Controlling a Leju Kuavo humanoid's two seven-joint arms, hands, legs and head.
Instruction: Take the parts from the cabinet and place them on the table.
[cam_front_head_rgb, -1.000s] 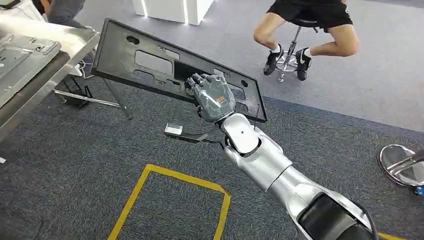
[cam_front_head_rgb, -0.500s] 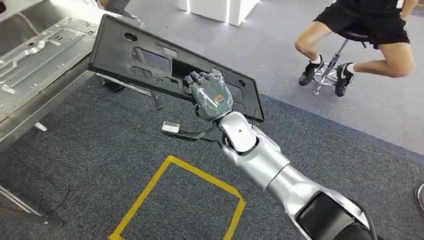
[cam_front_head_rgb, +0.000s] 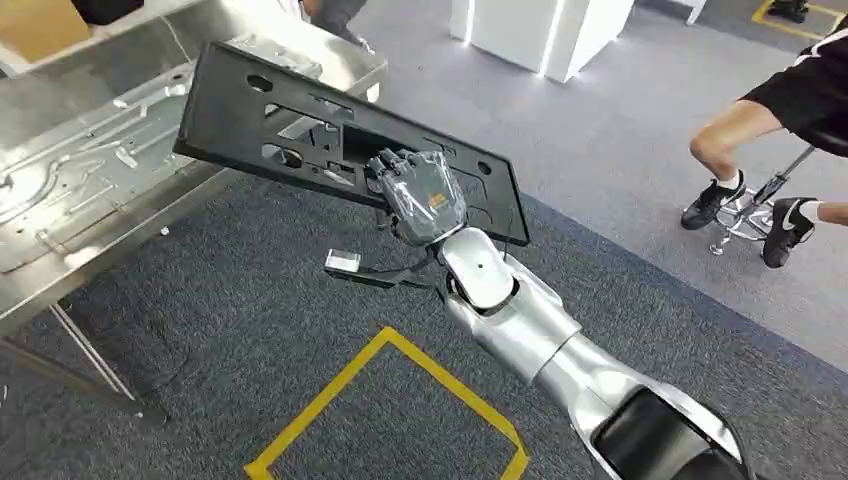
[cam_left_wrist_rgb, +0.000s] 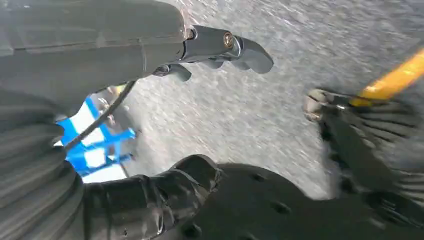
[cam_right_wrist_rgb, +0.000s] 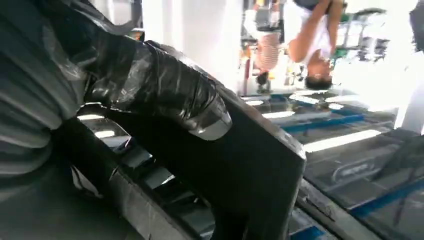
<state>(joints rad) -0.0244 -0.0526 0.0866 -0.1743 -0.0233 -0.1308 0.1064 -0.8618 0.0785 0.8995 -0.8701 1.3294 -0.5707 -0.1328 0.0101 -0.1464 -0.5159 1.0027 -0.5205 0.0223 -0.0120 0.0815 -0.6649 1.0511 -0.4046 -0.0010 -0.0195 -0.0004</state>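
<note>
The right hand (cam_front_head_rgb: 420, 195) covers the near middle edge of the black panel (cam_front_head_rgb: 300, 125), its fingertips hidden in a cutout. The seated person (cam_front_head_rgb: 790, 110) is cut off at right. The left wrist view is motion-blurred.

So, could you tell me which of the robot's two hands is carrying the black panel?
The right hand grips the black panel through a cutout; the left hand hangs over the carpet, holding nothing.

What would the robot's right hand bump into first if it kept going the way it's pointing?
Probably the metal table. The right hand grips the black panel and points up and left toward it, and the panel's far end already overlaps the tabletop in the head view. How high the panel rides above the table is unclear.
</note>
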